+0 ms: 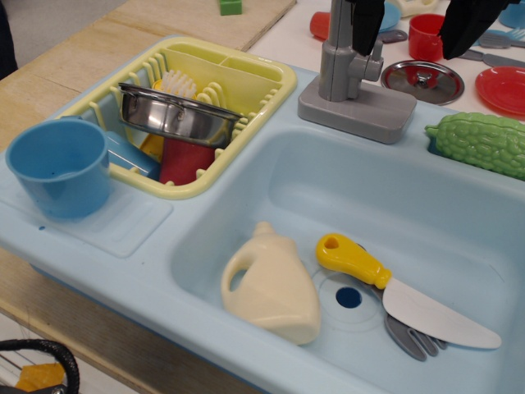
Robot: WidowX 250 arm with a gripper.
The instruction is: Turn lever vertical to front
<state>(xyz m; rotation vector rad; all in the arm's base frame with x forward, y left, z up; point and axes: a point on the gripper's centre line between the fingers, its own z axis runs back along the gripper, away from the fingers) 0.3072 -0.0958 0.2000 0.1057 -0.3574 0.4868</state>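
Pale wooden bench [78,61] carries a light-blue toy sink [246,176]. At its back rim stands the grey tap [354,90], and the lever [375,64] juts from its column's right side. Black hand [414,25] hangs over it, fingers [365,25] apart, apparently touching the column, though the frame crops it. Down in the basin lie a cream bottle [275,287], yellow-handled knife [402,295] and grey fork [410,336].
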